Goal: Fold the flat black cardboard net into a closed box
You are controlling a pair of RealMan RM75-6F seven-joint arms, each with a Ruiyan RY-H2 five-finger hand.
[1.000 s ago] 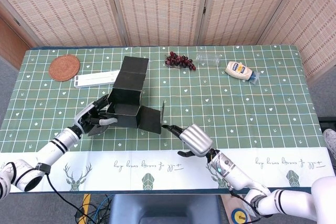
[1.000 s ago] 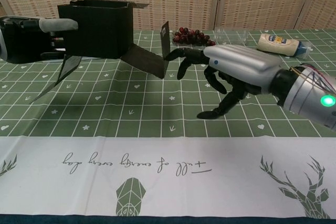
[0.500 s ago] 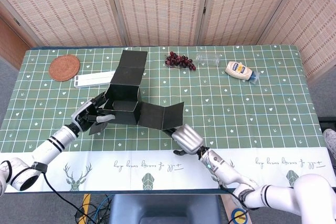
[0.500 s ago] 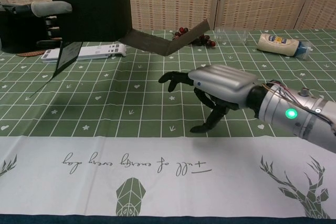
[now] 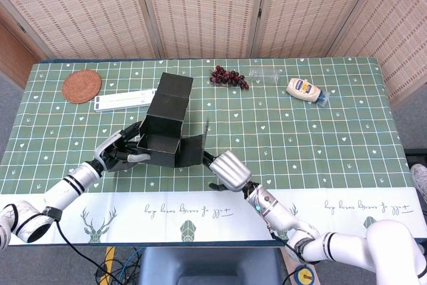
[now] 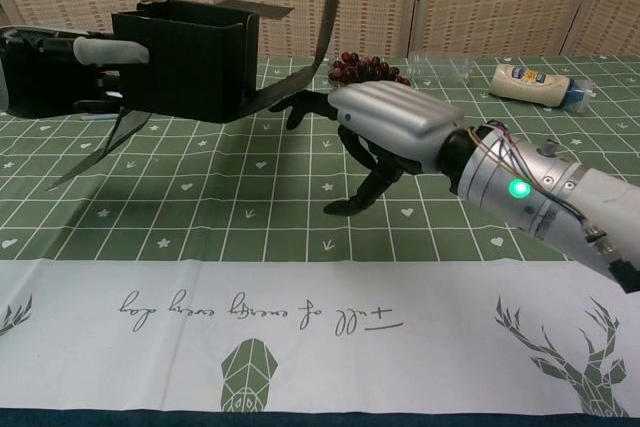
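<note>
The black cardboard net (image 5: 162, 128) is part-folded into an open-topped box (image 6: 185, 62) held above the green cloth. My left hand (image 5: 119, 152) grips its left wall, with the thumb (image 6: 110, 49) lying across the outside. A long flap (image 6: 322, 42) runs out from the box's right side and bends steeply upward. My right hand (image 5: 227, 169) is under that flap, fingers spread, its fingertips (image 6: 300, 105) touching the flap's underside near the fold. In the head view the lid panel (image 5: 173, 93) stretches away behind the box.
A woven coaster (image 5: 81, 86) and a white flat strip (image 5: 123, 100) lie at the back left. Grapes (image 5: 229, 77), a clear bottle (image 5: 267, 75) and a mayonnaise bottle (image 5: 305, 89) sit at the back right. The table's near edge (image 5: 200, 213) runs well below both hands.
My right hand has moved left to the flap's underside. The flap's outer part now stands nearly upright. The box has stayed at the same height in my left hand.
</note>
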